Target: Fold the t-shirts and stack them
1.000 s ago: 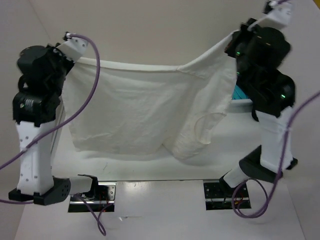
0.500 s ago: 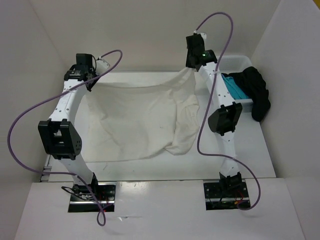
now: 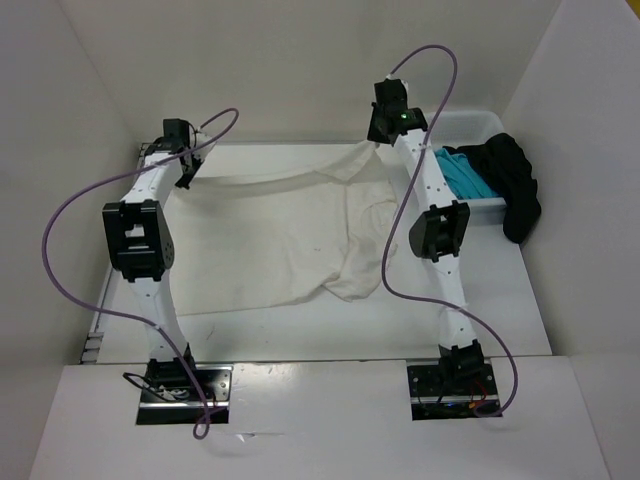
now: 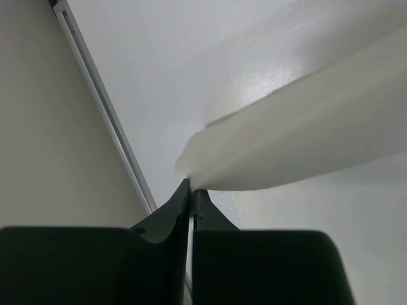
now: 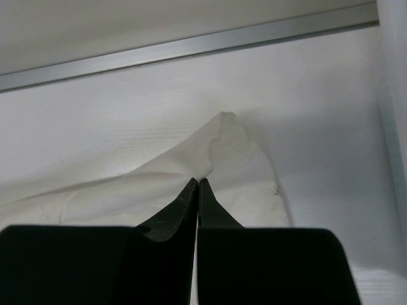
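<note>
— Pale table (image 3: 250, 335) boxed in by white walls (image 3: 300, 60). Arms?
— Both stretched far forward from the near edge, elbows humped midway, wrists low by the back wall. Left gripper (image 3: 183, 175) at the far left, right gripper (image 3: 381, 135) at the far right, just beside the basket (image 3: 475, 120).
— Fingers?
— Pressed together on both, each pinching the far edge of the cream-white t-shirt (image 3: 270, 230).
— Lie of the cloth?
— Spread on the table between the arms, long axis left to right, far edge strung from gripper to gripper, loose body trailing toward the bases, right side bunched in folds.
— Others?
— Turquoise t-shirt (image 3: 468, 172) in the basket, black t-shirt (image 3: 517, 190) draped over its right end.
</note>
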